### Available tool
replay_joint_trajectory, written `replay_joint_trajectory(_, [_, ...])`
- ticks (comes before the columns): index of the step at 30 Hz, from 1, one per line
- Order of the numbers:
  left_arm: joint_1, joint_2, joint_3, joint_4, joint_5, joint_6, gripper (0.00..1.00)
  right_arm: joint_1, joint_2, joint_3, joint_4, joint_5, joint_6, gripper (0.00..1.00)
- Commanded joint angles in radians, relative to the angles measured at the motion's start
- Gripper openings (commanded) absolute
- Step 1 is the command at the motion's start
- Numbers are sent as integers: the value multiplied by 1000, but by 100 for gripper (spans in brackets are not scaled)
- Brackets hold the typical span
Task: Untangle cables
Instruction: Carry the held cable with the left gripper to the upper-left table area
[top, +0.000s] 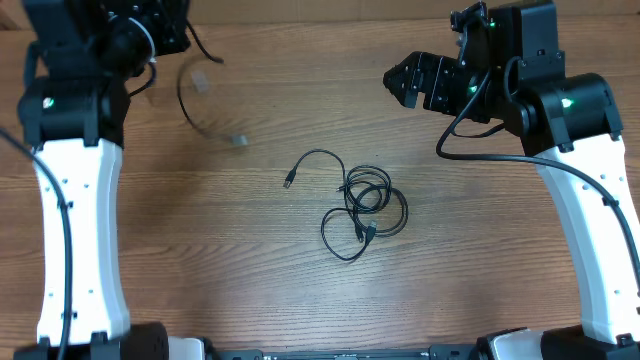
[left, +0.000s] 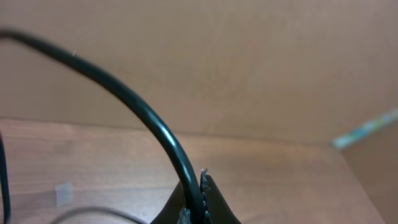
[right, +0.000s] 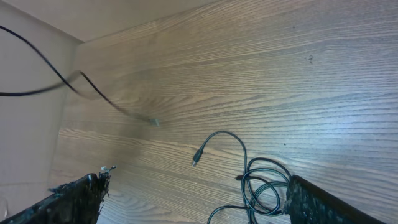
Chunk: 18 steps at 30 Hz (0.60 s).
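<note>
Bare bench (top: 250, 285) surrounds the tangled cables (top: 365, 205) at its middle, leaving open room above them and toward the near edge. At the far left, a single cable (top: 188, 110) loops down from the clamped left end effector (left: 194, 210) and crosses that corner. The right end effector (top: 402, 80), fingers spread wide, hangs well apart from the tangle.

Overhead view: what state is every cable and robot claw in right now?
Left gripper: shut on one cable.
Held cable: dangling from that gripper, blurred, apart from the others.
Right gripper: open, empty.
Other cables: tangled in loops, lying on the table.
</note>
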Motion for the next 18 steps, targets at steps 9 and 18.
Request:
replay_joint_trajectory(9, [-40, 72, 13, 121, 220, 116, 4, 4, 2, -5, -12, 10, -13, 91])
replay_joint_trajectory(18, [110, 153, 13, 26, -114, 304, 6, 4, 2, -5, -19, 10, -31, 91])
